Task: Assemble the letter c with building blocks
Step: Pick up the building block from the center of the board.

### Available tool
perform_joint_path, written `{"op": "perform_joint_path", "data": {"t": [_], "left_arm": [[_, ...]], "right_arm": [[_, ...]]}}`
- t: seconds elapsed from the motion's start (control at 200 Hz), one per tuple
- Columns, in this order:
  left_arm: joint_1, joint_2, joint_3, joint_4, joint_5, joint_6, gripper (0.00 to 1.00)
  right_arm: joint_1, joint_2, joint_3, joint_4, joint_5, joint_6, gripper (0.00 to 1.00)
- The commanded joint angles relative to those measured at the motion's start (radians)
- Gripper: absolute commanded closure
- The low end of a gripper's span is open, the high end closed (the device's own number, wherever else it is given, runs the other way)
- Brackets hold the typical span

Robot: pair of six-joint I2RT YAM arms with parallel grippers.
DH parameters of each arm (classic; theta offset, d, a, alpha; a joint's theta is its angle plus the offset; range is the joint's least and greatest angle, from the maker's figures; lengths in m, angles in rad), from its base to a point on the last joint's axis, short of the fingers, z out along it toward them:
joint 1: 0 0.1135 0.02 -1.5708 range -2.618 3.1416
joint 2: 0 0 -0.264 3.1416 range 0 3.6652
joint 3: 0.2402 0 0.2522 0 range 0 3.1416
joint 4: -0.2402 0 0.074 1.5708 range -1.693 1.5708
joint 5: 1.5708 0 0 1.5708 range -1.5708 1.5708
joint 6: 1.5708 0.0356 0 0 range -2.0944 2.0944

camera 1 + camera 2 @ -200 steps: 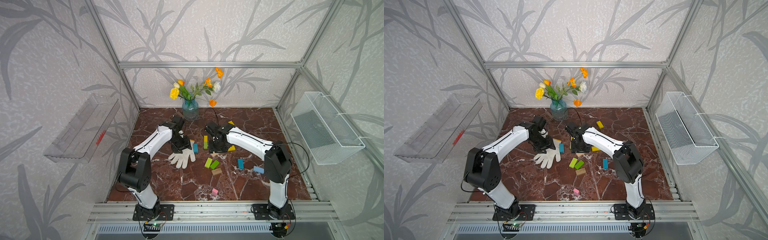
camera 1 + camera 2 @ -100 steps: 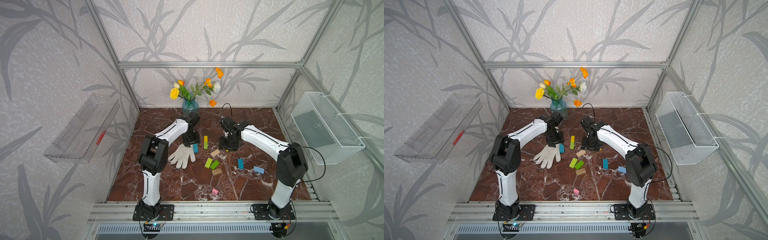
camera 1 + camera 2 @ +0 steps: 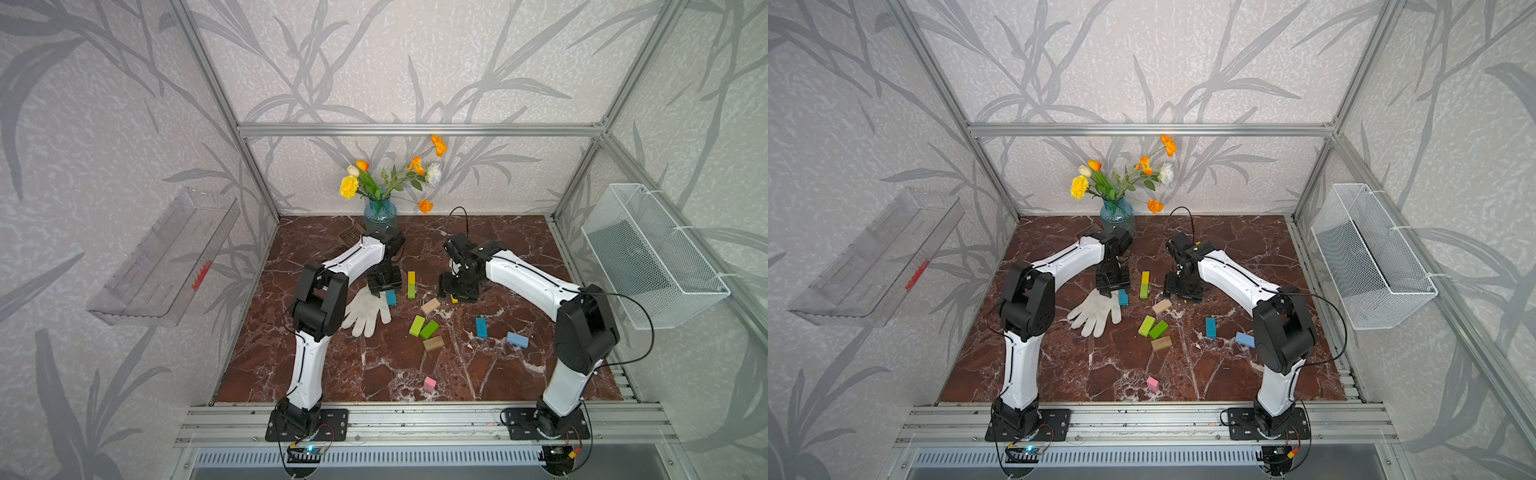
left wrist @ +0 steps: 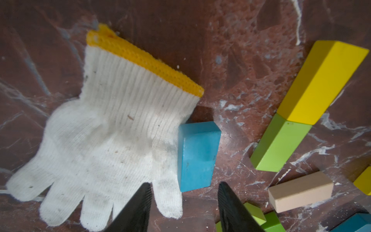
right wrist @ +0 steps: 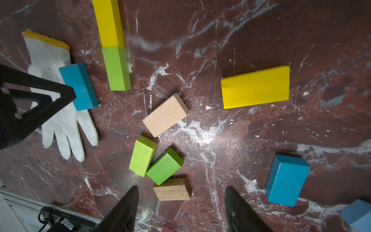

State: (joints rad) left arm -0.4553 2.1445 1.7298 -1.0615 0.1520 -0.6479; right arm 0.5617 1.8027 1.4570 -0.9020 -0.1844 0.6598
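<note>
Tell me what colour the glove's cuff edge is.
Yellow. The cuff edge shows best in the left wrist view.

Two high stereo eyes and two close wrist cameras over one table [image 3: 374, 365].
Both top views look down from high at the front, tilted toward the back, and take in the whole table from well off. Each wrist camera faces down at the table past its own fingertips, the left hand [image 4: 184, 183] nearest and the right hand [image 5: 181, 187] farther off. Both show the white glove [image 4: 104, 140] and blue block [image 4: 197, 156].
</note>
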Motion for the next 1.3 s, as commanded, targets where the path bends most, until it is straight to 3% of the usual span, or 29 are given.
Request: {"op": "perform_joint_path", "data": {"t": [0.0,0.21,0.355,0.72,0.91,1.085,1.14,1.22,1.295], "left_arm": [[-0.008,0.019,0.032,-0.009,0.009,0.01,0.47],[-0.011,0.069,0.082,-0.031,0.001,0.013,0.48],[-0.01,0.097,0.095,-0.05,0.003,0.017,0.59],[-0.026,0.148,0.152,-0.108,-0.024,0.028,0.55],[-0.035,0.177,0.197,-0.151,-0.046,0.03,0.66],[-0.037,0.176,0.202,-0.16,-0.048,0.032,0.7],[-0.04,0.171,0.202,-0.164,-0.055,0.033,0.68],[-0.039,0.173,0.204,-0.167,-0.05,0.038,0.56],[-0.04,0.182,0.211,-0.173,-0.047,0.04,0.54]], "right_arm": [[-0.004,-0.01,-0.01,0.001,-0.009,-0.012,0.32],[-0.007,-0.007,-0.017,0.004,-0.015,-0.015,0.32],[-0.018,-0.008,-0.022,0.004,-0.013,-0.014,0.32],[-0.057,-0.034,-0.034,0.011,-0.028,-0.015,0.32],[-0.056,-0.049,-0.045,0.015,-0.03,-0.015,0.32],[-0.058,-0.063,-0.052,0.015,-0.032,-0.015,0.32],[-0.059,-0.068,-0.052,0.015,-0.036,-0.014,0.32],[-0.059,-0.072,-0.053,0.012,-0.038,-0.046,0.32],[-0.061,-0.081,-0.058,0.014,-0.039,-0.047,0.32]]}}
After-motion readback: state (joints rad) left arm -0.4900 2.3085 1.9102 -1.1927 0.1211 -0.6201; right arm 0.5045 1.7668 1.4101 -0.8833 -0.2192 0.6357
